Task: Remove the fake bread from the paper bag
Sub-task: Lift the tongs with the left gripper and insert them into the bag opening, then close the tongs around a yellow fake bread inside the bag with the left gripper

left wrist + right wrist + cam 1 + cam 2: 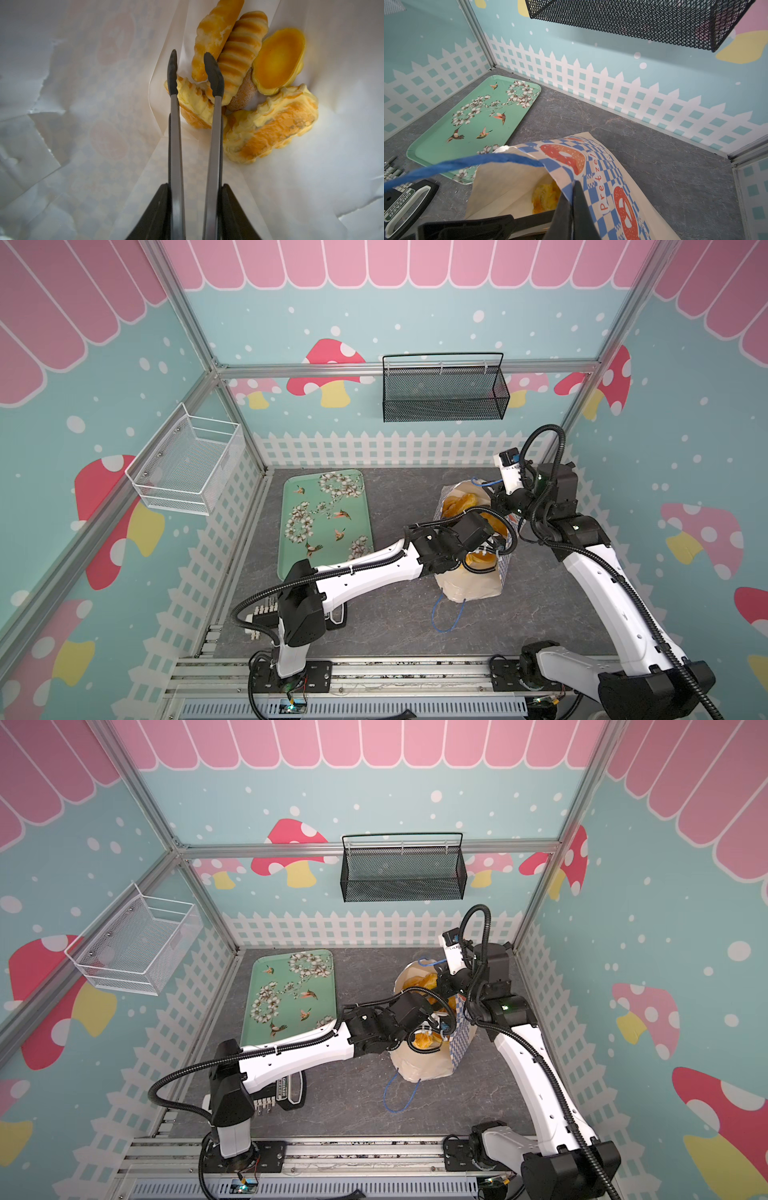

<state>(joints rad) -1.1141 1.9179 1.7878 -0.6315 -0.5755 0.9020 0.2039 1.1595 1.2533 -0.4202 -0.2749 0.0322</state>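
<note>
The paper bag (469, 589) stands open on the right of the table, with its checkered band (593, 166) and blue cord handle (471, 164). Inside lie several pieces of fake bread (239, 56): long loaves, a tart (278, 60), a cream-topped pastry (270, 124). My left gripper (195, 185) is down in the bag, part open and empty. Its black fingertips stand on either side of a yellow pastry (193, 101). My right gripper (572, 193) is shut on the bag's rim, on its far right side (496, 497).
A green flowered tray (357, 522) lies at the left of the table. A black mesh basket (444, 393) hangs on the back wall and a white wire basket (187, 464) on the left wall. A black holder (291, 1090) lies under the left arm.
</note>
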